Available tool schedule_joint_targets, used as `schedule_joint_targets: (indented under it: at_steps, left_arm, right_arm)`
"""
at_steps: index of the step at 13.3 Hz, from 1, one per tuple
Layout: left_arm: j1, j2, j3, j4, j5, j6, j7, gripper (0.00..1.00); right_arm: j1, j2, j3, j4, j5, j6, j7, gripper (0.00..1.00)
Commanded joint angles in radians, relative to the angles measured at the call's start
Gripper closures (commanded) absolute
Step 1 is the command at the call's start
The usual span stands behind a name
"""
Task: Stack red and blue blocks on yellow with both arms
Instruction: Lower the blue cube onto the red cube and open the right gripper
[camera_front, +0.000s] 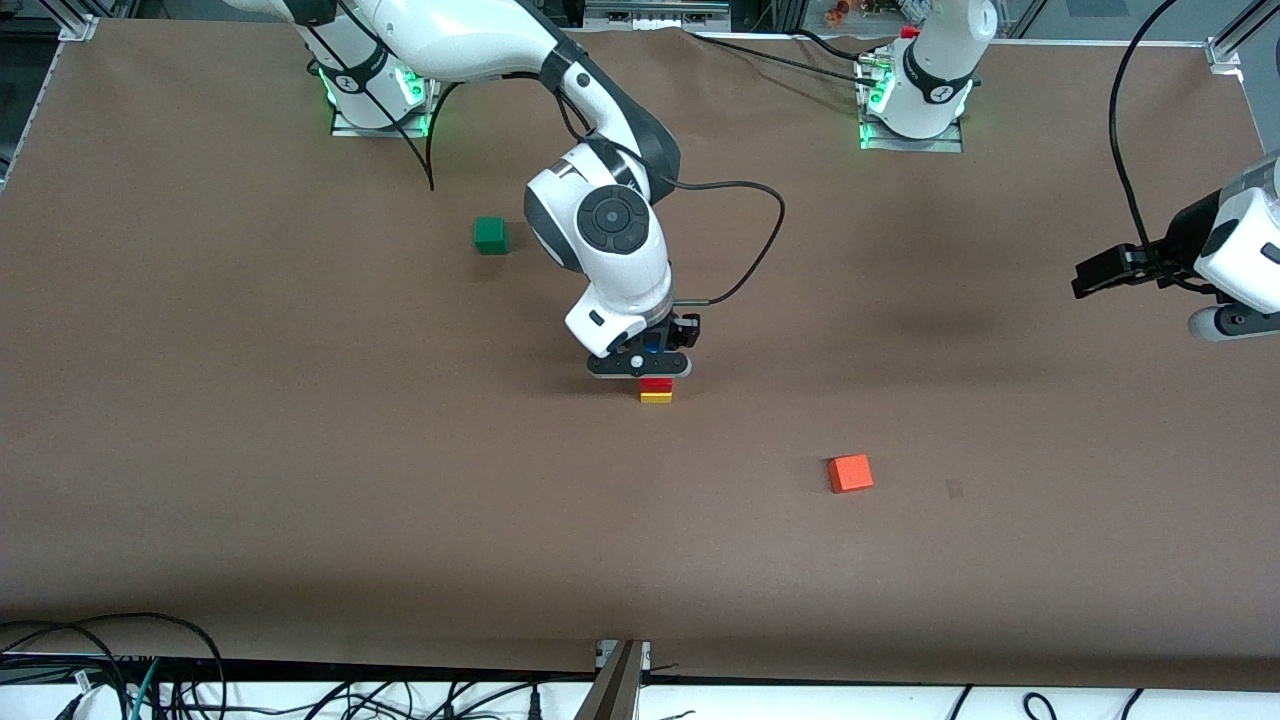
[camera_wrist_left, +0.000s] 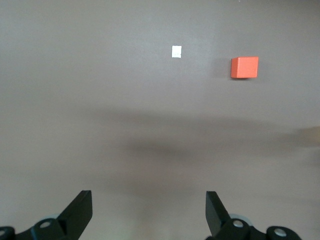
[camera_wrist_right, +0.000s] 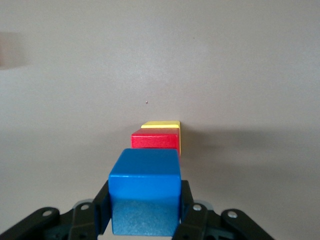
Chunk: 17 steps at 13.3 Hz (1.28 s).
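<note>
**Operator:** Nearest the front camera on the bench (camera_front: 300, 520) I've got the orange block (camera_front: 850, 473), loose and not part of this job. Farther from that camera sits the stack: red block (camera_front: 656, 384) already resting on the yellow block (camera_front: 656, 398).

**Second:** And the blue one?

**Operator:** The blue block (camera_wrist_right: 145, 192) is clamped between the fingers of my right end effector (camera_front: 640, 362), held up over the stack. From the right wrist view the red block (camera_wrist_right: 155, 139) and yellow block (camera_wrist_right: 162, 126) show just ahead of the blue one rather than square underneath, so I judge it needs a small nudge forward along that line before lowering.

**Second:** Is the left arm any help?

**Operator:** No, it waits. My left end effector (camera_front: 1100, 272) hangs spread wide and empty over the bench toward the left arm's end, well apart from the stack. The right arm is plainly the nearer one.

**Second:** Anything else out there?

**Operator:** A green block (camera_front: 490, 235), farthest from the front camera, untouched.
</note>
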Motion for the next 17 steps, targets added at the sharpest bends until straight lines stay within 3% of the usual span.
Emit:
schedule_joint_targets:
  at_steps: [1, 11, 13, 14, 17]
  left_arm:
    - [0.012, -0.003, -0.005, -0.001, -0.02, 0.004, 0.024, 0.0]
    - [0.012, -0.003, -0.005, -0.001, -0.02, 0.004, 0.024, 0.0]
    - [0.012, -0.003, -0.005, -0.001, -0.022, 0.004, 0.024, 0.0]
    - [0.012, -0.003, -0.005, -0.001, -0.02, 0.004, 0.024, 0.0]
    - [0.012, -0.003, -0.005, -0.001, -0.022, 0.004, 0.024, 0.0]
  right_arm:
    - [-0.002, 0.012, 0.001, 0.037, -0.016, -0.008, -0.007, 0.47]
    - [-0.002, 0.041, 0.002, 0.037, -0.037, 0.044, -0.007, 0.45]
    - [-0.002, 0.04, 0.001, 0.037, -0.037, 0.044, -0.007, 0.29]
    - [-0.002, 0.038, 0.001, 0.037, -0.037, 0.044, -0.005, 0.03]
    - [-0.007, 0.028, -0.001, 0.037, -0.034, 0.03, -0.002, 0.0]
